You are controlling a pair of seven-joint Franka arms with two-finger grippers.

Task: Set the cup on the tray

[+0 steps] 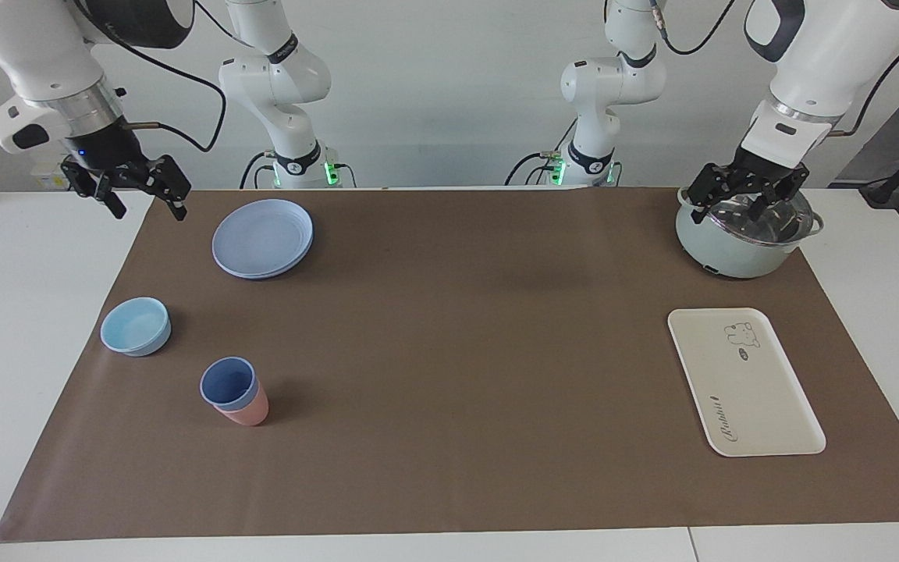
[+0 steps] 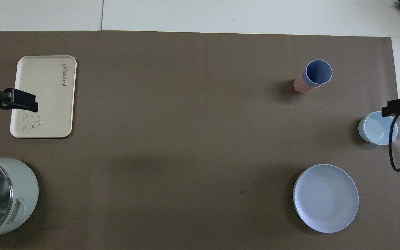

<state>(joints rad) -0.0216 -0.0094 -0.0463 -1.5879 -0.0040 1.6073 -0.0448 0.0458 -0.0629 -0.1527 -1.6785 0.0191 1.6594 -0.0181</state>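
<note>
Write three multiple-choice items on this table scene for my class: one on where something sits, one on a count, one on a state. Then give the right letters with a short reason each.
1. Where is the periwinkle cup?
A. On the cream tray
B. Nested in the salmon-pink cup
C. In the light-blue bowl

2. How many cups are on the brown mat?
A. One
B. Two
C. Three

3. What is the state of the two grippers?
A. Both open and holding nothing
B. Both shut on cups
C. One shut on the round plate

Answers:
1 B: the pink cup's base shows beneath the periwinkle one, and the tray lies bare at the left arm's end.
2 B: only the nested pair is there.
3 A: the right gripper hangs over the mat's corner beside the plate, the left gripper over the cream tray, fingers spread.
</note>
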